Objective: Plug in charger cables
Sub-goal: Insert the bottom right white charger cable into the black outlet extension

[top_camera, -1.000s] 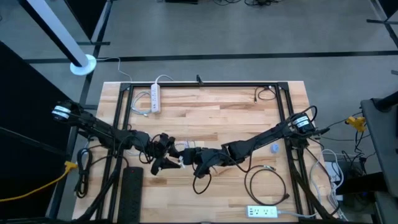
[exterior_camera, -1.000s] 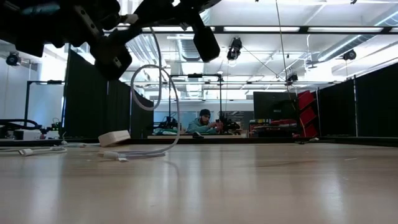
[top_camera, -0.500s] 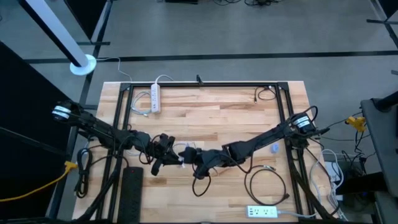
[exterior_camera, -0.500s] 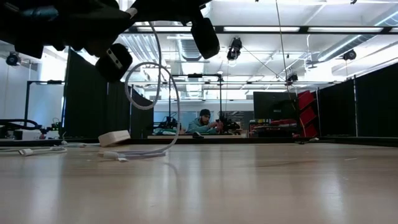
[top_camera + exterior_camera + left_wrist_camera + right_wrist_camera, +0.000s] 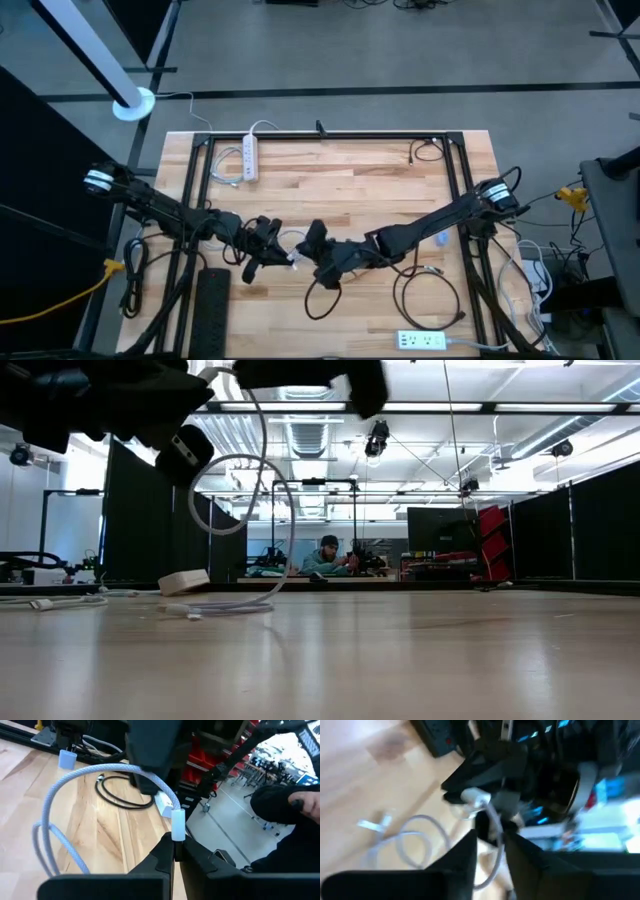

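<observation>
With the left gripper [image 5: 173, 851] clamped on the white braided charger cable's [image 5: 90, 774] plug, and the right gripper [image 5: 490, 842] open just beside it, keep the cable slack.

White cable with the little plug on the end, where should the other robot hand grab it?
Probably the short straight bit just behind the plug. The left gripper pinches the white cable by that plug, and the rest bends into a springy loop. So the right gripper, close beside it, should likely come from the side, jaws across the cord.
</observation>
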`<act>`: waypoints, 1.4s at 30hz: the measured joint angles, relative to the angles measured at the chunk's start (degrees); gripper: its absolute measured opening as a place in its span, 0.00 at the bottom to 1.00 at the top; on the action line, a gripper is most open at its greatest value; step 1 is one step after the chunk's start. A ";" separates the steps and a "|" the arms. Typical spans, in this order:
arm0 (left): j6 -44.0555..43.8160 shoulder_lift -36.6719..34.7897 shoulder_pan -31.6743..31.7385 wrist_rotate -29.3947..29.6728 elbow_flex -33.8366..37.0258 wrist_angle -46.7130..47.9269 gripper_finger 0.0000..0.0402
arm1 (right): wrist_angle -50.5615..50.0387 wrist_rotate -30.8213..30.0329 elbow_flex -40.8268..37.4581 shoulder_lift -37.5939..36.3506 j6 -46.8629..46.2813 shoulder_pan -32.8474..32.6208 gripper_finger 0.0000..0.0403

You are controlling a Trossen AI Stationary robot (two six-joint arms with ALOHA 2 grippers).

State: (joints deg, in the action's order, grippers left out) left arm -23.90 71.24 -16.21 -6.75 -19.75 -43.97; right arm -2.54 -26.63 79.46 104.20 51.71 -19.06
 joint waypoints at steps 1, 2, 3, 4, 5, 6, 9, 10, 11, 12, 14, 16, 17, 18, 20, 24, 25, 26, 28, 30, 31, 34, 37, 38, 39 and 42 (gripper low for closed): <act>0.43 0.00 -0.02 -0.12 0.00 0.00 0.02 | -1.48 0.17 0.00 -0.37 -4.20 0.13 0.26; 0.83 0.00 0.00 -0.51 0.00 0.00 0.02 | -3.93 0.38 0.00 -0.94 -8.27 0.19 0.29; 0.98 0.00 0.00 -1.12 0.00 0.00 0.02 | -6.44 1.53 0.00 -1.29 -12.14 0.33 0.32; 1.18 -0.02 -0.02 -1.81 0.00 -0.06 0.02 | -8.41 4.03 0.00 -1.66 -15.56 0.47 0.34; 1.28 -0.02 -0.11 -2.62 0.00 -0.09 0.02 | -9.92 7.13 0.00 -1.85 -18.23 0.65 0.36; 1.31 -0.02 -0.18 -3.58 0.00 -0.10 0.02 | -10.49 10.14 0.00 -1.89 -20.86 0.82 0.38; 1.31 -0.02 -0.31 -4.80 0.00 -0.34 0.02 | -10.17 17.37 0.00 -1.72 -25.66 0.84 0.40; 1.30 -0.02 -0.43 -4.82 0.00 -0.42 0.02 | -9.20 18.82 0.00 -1.47 -26.48 0.91 0.41; 1.29 -0.02 -0.59 -4.86 0.00 -0.59 0.02 | -8.21 19.57 0.00 -1.26 -26.65 0.89 0.41; 1.29 -0.02 -0.75 -4.90 0.00 -1.19 0.02 | -7.56 19.66 0.00 -0.94 -26.65 0.90 0.40; 2.00 -0.02 -1.48 -5.43 0.00 -2.67 0.02 | -6.36 19.61 0.00 -0.39 -25.94 1.16 0.39; 3.20 -0.02 -2.65 -6.15 0.00 -4.70 0.02 | -4.28 19.61 0.00 -0.04 -25.48 1.48 0.37; 3.83 -0.02 -3.21 -6.24 -0.02 -5.68 0.02 | -3.57 19.59 0.00 -0.01 -25.14 1.60 0.37; 4.20 -0.02 -3.72 -6.26 -0.04 -6.19 0.02 | -2.59 19.58 0.00 -0.01 -24.68 1.70 0.36; 4.35 -0.02 -4.75 -6.24 -0.04 -6.39 0.02 | -1.14 19.58 0.00 -0.04 -23.19 1.68 0.34; 4.88 -0.02 -6.03 -5.75 -0.04 -6.49 0.02 | 3.36 19.61 0.00 -0.06 -22.12 1.59 0.31; 5.22 -0.02 -6.33 -5.23 -0.04 -6.51 0.02 | 4.30 19.61 0.00 -0.13 -22.12 1.59 0.31; 5.38 -0.02 -6.51 -4.52 -0.04 -6.52 0.02 | 4.58 19.58 0.02 -0.19 -22.12 1.59 0.30; 5.42 -0.02 -6.65 -3.87 -0.04 -6.45 0.02 | 3.85 19.60 0.03 -0.60 -22.10 1.57 0.28; 5.38 -0.02 -6.76 -3.71 -0.04 -5.68 0.02 | 2.13 19.56 0.43 -1.31 -22.19 1.18 0.27; 5.32 0.00 -6.75 -3.67 -0.04 -5.21 0.02 | 0.25 19.58 1.49 -1.71 -22.17 0.86 0.27; 5.32 0.26 -6.75 -2.11 -0.04 -3.89 0.02 | -5.41 21.33 6.19 -1.97 -22.39 0.11 0.26; 5.83 1.66 -6.75 -0.14 -0.04 -3.78 0.02 | -8.41 21.92 10.02 -0.60 -23.65 0.30 0.26; 5.83 2.33 -6.73 0.25 -0.02 -3.72 0.02 | -9.79 21.92 10.83 -0.05 -23.58 0.70 0.26; 5.77 3.03 -6.75 0.90 -0.02 -3.90 0.02 | -10.90 22.03 11.51 0.49 -23.31 1.10 0.27; 4.17 5.21 -6.75 1.75 -0.02 -4.89 0.02 | -11.46 24.75 12.56 2.02 -23.24 2.21 0.29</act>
State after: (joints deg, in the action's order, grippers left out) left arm -19.72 76.45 -22.96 -5.00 -19.77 -48.86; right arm -14.01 -1.88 92.02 106.22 28.47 -16.85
